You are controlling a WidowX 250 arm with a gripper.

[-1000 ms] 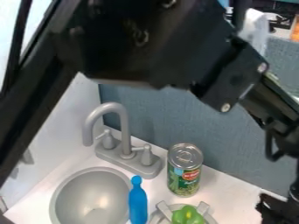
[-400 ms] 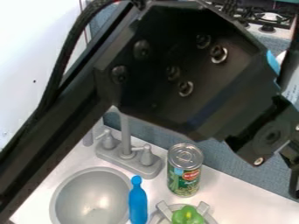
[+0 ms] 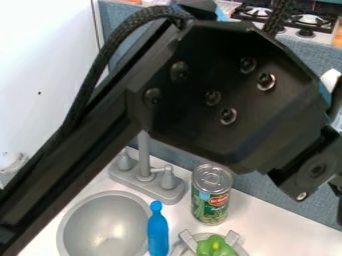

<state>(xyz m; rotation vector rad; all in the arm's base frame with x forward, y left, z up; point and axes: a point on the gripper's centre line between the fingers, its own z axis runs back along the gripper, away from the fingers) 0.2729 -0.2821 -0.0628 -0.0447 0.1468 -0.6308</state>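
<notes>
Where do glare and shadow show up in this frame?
Camera view: the smooth white wall is nearly washed out; the round grey sink bowl has a bright highlight; a soft shadow lies right of the green-labelled metal can; the black robot arm is mostly dark, with glints on its screws.

Silver-topped can [image 3: 211, 194] with a green label [image 3: 203, 204], upright on the white counter [image 3: 267, 217] near the gray faucet [image 3: 148, 183].

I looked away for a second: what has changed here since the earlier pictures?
The black robot arm has moved right and downward in view, now hiding the curved top of the grey faucet. The round grey sink basin, blue bottle-shaped object, green-labelled metal can and green pepper stayed put.
</notes>
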